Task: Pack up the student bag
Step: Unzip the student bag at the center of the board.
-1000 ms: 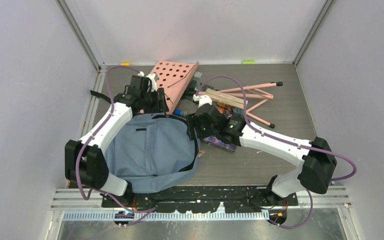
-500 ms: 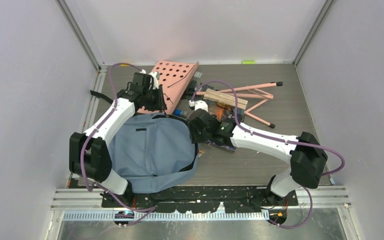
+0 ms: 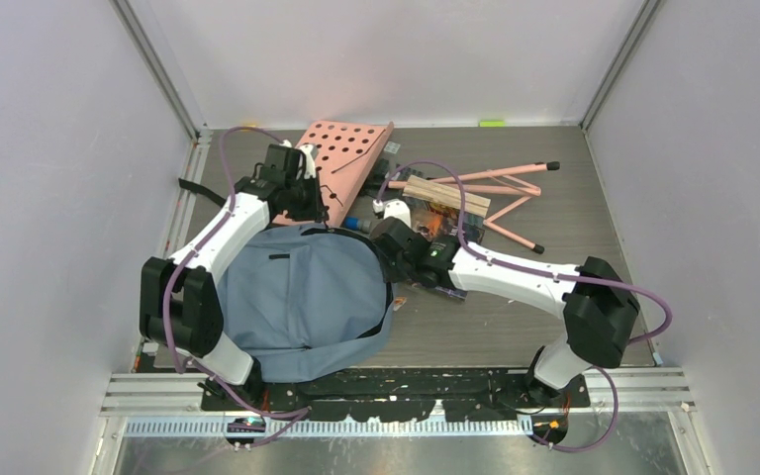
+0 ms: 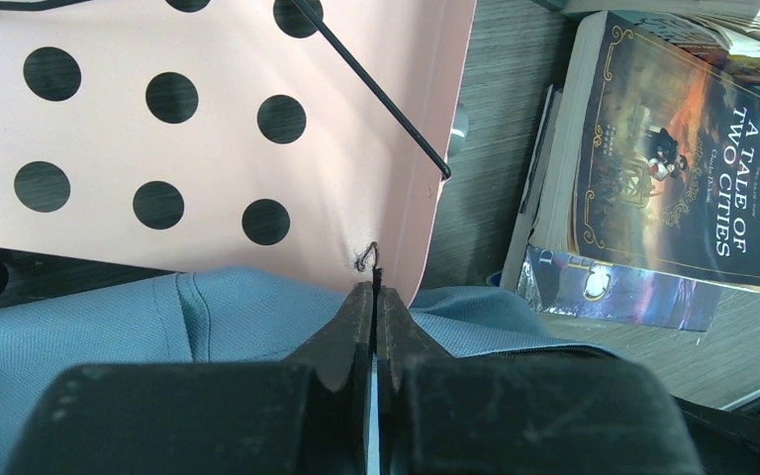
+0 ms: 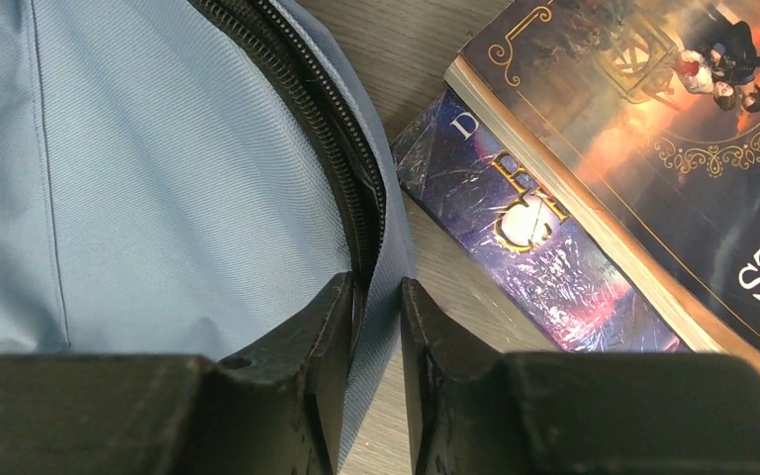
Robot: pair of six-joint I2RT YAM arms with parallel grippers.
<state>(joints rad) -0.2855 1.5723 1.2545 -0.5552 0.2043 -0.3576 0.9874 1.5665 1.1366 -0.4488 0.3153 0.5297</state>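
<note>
The student bag point(image 3: 297, 297), blue-grey with black zipper trim, lies flat at the near left. My left gripper point(image 3: 313, 216) sits at the bag's far edge. In the left wrist view the left gripper point(image 4: 374, 289) is shut above the bag fabric point(image 4: 109, 336), and a thin black tab sticks out past the tips. My right gripper point(image 3: 388, 259) is at the bag's right rim. Seen from the right wrist, the right gripper point(image 5: 376, 287) pinches the bag's edge point(image 5: 158, 148) beside the open black zipper point(image 5: 327, 139).
A pink perforated board point(image 3: 341, 158) leans just beyond the bag. Two stacked books point(image 3: 445, 277) lie right of the bag under the right arm: "A Tale of Two Cities" point(image 5: 653, 148) on a purple-covered one point(image 5: 515, 228). Wooden slats point(image 3: 445, 193) and pink rods point(image 3: 505, 188) lie behind.
Both grippers have closed, the left fully and the right onto the bag's rim. The right arm has shifted slightly left toward the bag. The left arm barely moved.
</note>
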